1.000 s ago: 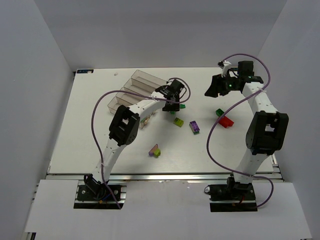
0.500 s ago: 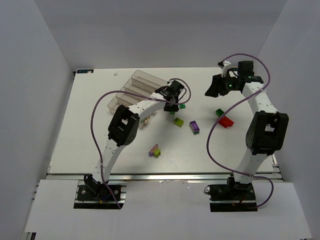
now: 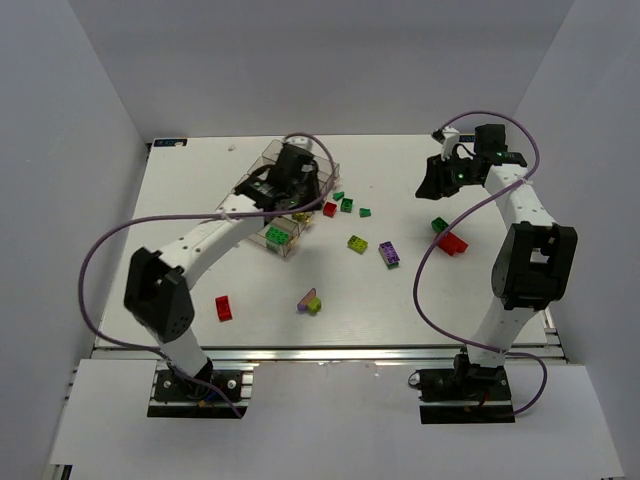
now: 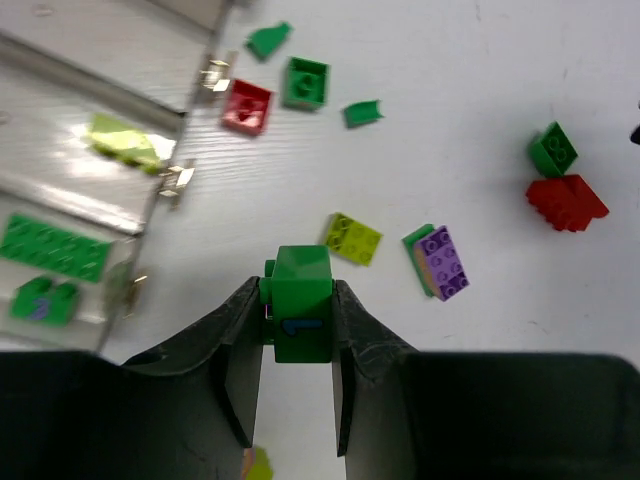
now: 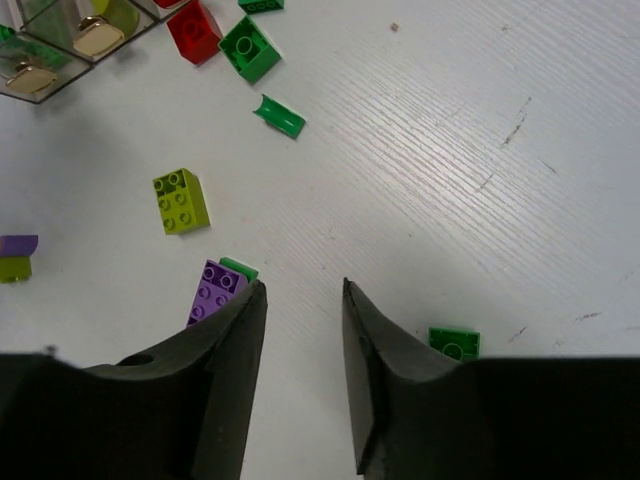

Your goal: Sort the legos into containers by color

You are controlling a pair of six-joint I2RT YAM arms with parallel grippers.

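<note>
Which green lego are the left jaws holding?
The green brick pinched between the left jaws; every other green piece lies loose on the table or inside the containers.

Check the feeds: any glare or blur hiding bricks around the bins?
Left wrist: glare streaks on the clear bins blur the lime brick inside; the green brick in the left pincer is sharp. Right wrist: crisp, table grain shows, only small glints on the bin corner. Top external: even light, soft shadows, bricks tiny.
</note>
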